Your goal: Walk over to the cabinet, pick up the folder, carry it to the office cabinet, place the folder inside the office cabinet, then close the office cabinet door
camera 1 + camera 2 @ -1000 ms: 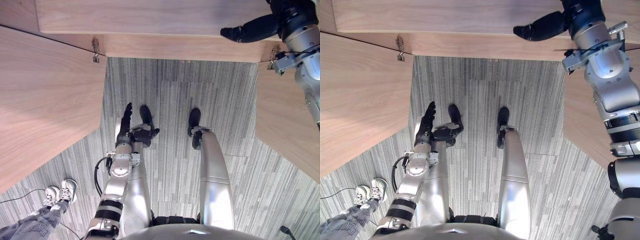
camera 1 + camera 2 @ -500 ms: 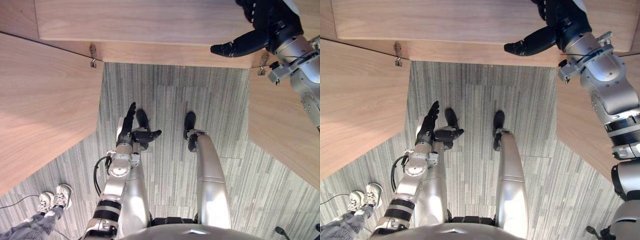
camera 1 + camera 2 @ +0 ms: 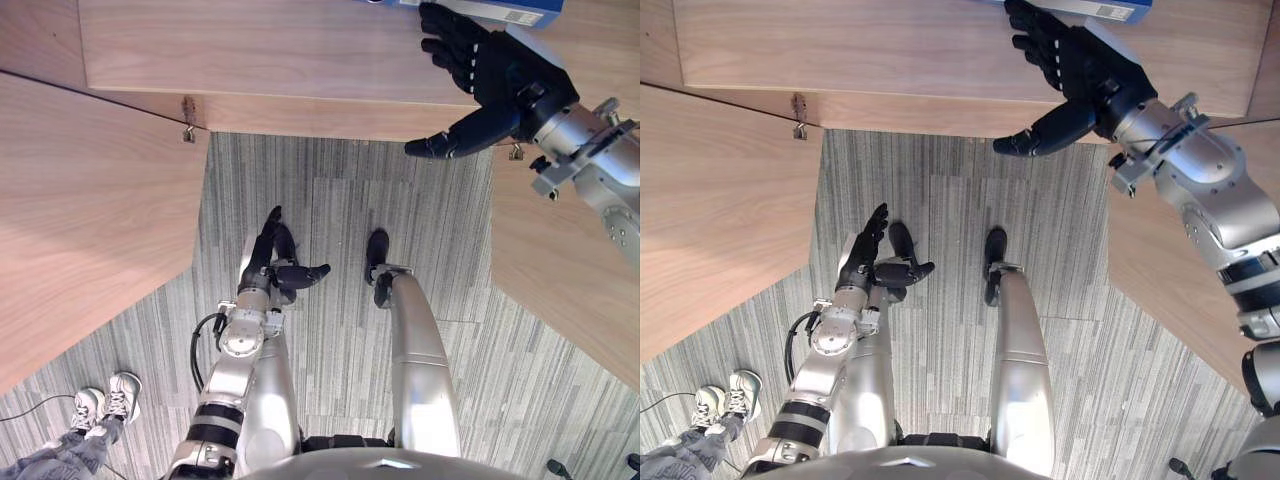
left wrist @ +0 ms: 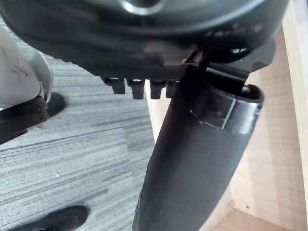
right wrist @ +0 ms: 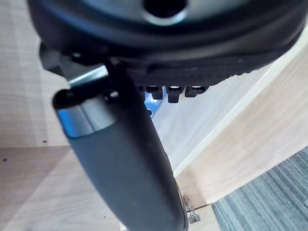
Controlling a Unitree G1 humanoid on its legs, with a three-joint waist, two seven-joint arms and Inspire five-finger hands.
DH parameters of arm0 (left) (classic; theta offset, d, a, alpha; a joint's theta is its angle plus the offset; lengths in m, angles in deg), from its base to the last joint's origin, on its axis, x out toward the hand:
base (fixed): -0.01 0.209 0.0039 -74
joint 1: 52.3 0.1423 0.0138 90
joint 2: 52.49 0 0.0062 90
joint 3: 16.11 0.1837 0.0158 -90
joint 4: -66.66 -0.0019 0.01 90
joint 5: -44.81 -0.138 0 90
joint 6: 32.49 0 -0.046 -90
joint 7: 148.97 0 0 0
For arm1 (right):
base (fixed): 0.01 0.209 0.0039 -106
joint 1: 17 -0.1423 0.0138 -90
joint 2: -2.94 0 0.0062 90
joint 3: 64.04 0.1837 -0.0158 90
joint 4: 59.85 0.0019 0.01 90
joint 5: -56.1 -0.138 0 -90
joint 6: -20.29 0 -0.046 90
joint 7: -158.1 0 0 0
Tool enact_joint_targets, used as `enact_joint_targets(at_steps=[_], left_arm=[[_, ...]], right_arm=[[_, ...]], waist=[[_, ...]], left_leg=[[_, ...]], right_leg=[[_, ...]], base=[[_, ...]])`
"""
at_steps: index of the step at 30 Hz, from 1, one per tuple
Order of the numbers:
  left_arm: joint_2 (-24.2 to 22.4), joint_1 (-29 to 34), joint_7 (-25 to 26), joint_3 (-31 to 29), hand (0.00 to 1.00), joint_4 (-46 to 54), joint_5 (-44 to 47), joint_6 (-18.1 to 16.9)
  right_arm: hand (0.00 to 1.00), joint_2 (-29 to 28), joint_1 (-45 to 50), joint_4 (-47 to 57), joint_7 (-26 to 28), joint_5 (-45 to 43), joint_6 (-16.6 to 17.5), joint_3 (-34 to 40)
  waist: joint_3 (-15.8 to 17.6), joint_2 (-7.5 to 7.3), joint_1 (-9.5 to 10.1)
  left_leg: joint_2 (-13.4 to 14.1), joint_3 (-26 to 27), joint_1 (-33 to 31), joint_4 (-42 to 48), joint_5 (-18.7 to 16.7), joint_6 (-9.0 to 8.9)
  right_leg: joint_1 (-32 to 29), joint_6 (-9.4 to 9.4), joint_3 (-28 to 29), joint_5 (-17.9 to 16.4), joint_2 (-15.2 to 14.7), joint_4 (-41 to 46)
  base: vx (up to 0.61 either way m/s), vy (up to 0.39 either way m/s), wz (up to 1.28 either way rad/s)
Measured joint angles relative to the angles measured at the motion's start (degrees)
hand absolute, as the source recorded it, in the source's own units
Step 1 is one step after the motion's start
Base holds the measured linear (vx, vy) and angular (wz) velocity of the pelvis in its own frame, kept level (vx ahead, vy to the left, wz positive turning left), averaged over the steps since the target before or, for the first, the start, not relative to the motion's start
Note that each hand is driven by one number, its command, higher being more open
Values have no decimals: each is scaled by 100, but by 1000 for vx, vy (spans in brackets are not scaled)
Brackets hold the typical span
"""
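While the right hand [image 3: 510, 78] is being held open, fingers [image 3: 452, 42] spread, above the cabinet shelf [image 3: 280, 50], the blue folder [image 3: 490, 10] is being shown just past them at the shelf's back; contact cannot be told. The left hand [image 3: 265, 260] is being held low over the carpet [image 3: 340, 200], fingers straight.

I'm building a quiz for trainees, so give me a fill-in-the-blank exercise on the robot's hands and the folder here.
1. The right hand, fingers straight, reaches toward the ____ folder.
2. The left hand hangs over the grey carpet, holding ____.
3. The white shoes at lower left belong to a ____.
Missing words: blue; nothing; person.
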Motion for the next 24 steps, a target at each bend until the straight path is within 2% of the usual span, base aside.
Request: enact_joint_targets(at_steps=[3,7,9,10,12,14,17,19,20,24], left_arm=[[0,6,-25,-6,100,11,-1,2],[-28,32,-27,-19,100,57,-1,5],[-137,34,-26,-121,100,69,0,10],[-174,34,-18,-156,100,81,0,11],[-226,35,11,-251,100,160,3,22],[-302,36,69,-362,100,283,6,29],[-365,37,160,-566,100,429,8,52],[-369,35,216,-657,100,481,8,52],[-369,35,225,-679,100,481,8,53],[-404,35,316,-690,100,484,5,57]], right_arm=[[100,-231,644,310,127,-16,-3,459],[100,-1116,1540,660,132,-160,-72,1141],[100,-1876,1955,963,-8,-165,-88,1735],[100,-2076,2030,1087,-110,-152,-81,1904],[100,-2749,2080,1490,-556,224,-14,2503],[100,-3262,2006,1809,-1113,723,253,2977],[100,-3677,1798,2011,-1708,1394,551,3229],[100,-3711,1716,2047,-1988,1904,576,3192],[0,-3713,1705,2046,-2071,2120,572,3151],[0,-3712,1632,2028,-2385,3564,503,2797]], waist=[[0,-1,18],[-6,-3,29],[-6,-2,31],[-6,-2,30],[-7,-1,28],[-9,2,39],[-11,6,34],[-12,9,47],[-15,13,49],[-37,54,58]], left_leg=[[-1,-4,41,-13,0,0],[1,20,108,-16,-29,-27],[17,45,93,67,-92,-4],[22,55,86,89,-106,2],[36,79,69,164,-172,27],[45,103,62,234,-235,48],[47,127,60,317,-300,90],[43,165,49,340,-318,98],[43,164,38,348,-322,100],[46,154,-91,412,-325,101]], right_leg=[[53,0,-11,0,-1,-28],[137,1,-14,-2,-11,-94],[135,5,5,-4,-8,-96],[132,5,11,-4,-8,-96],[128,7,24,-5,-8,-84],[128,20,46,-12,-16,-61],[122,46,109,-28,-26,-20],[83,49,137,-30,-35,5],[74,49,137,-30,-35,8],[-52,49,140,-32,-40,62]], base=[[23,50,1],[30,54,-1],[39,80,-7],[36,76,-8],[32,77,-9],[29,83,-8],[22,65,-6],[11,50,-5],[6,45,-2],[5,33,1]])
